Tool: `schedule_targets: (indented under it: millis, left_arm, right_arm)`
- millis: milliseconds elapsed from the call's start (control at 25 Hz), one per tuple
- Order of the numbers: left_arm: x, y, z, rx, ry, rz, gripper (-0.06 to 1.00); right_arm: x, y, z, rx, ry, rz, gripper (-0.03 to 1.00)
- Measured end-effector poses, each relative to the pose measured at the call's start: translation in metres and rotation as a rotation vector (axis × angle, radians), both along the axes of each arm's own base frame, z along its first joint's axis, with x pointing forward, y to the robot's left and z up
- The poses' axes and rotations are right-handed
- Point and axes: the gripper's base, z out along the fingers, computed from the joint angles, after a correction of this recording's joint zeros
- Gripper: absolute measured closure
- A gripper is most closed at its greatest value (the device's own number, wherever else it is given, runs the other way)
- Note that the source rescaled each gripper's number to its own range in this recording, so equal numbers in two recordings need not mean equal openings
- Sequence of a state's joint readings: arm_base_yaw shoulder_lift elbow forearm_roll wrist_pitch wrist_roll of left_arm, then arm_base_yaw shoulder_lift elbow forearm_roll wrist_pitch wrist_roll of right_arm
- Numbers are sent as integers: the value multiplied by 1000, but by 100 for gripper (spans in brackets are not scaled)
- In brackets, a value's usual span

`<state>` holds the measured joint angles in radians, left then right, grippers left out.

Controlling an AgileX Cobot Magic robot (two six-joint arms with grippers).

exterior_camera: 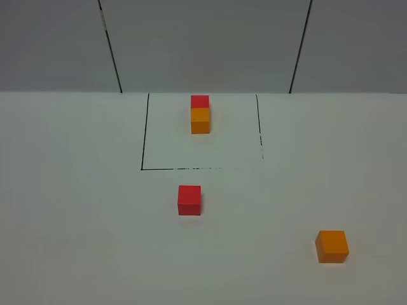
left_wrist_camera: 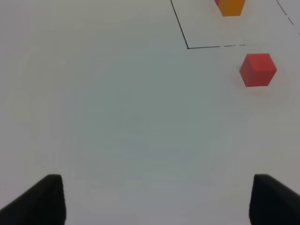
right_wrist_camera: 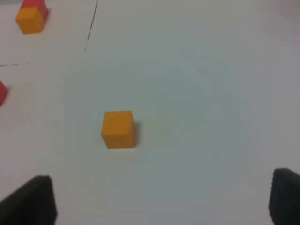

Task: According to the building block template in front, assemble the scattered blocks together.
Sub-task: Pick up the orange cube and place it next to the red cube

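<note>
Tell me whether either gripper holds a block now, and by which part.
Nothing is held. The left gripper and the right gripper both stand open and empty; the red cube and the orange cube lie free on the table, apart.

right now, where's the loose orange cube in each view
Exterior high: loose orange cube at lower right, outside the black drawn square.
Left wrist: not in it; the orange there is the template pair's.
Right wrist: alone, ahead of the fingers.
Shared landmark: the template pair.
</note>
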<state>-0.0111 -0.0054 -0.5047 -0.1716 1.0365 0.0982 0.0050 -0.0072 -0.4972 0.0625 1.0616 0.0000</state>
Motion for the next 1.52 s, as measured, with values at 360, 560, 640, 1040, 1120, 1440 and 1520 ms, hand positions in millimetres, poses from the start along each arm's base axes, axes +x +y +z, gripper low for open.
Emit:
schedule_targets:
  millis: [360, 560, 640, 1040, 1120, 1440, 1520]
  left_arm:
    - [0, 0, 0, 1, 0, 0, 27]
    - [0, 0, 0, 1, 0, 0, 27]
    - [0, 0, 0, 1, 0, 0, 27]
    - [0, 0, 0, 1, 0, 0, 27]
    - [0, 0, 0, 1, 0, 0, 27]
    - [0, 0, 0, 1, 0, 0, 27]
    - [0, 0, 0, 1, 0, 0, 27]
  right_arm:
    - [0, 0, 0, 0, 0, 0, 16]
    - [0, 0, 0, 1, 0, 0, 16]
    - [0, 0, 0, 1, 0, 0, 16]
    - [0, -2, 0, -10, 0, -18, 16]
    - [0, -2, 0, 12, 1, -29, 16]
    - [45, 4, 31, 99, 224, -17, 14]
    - [70, 5, 35, 66, 321, 9, 14]
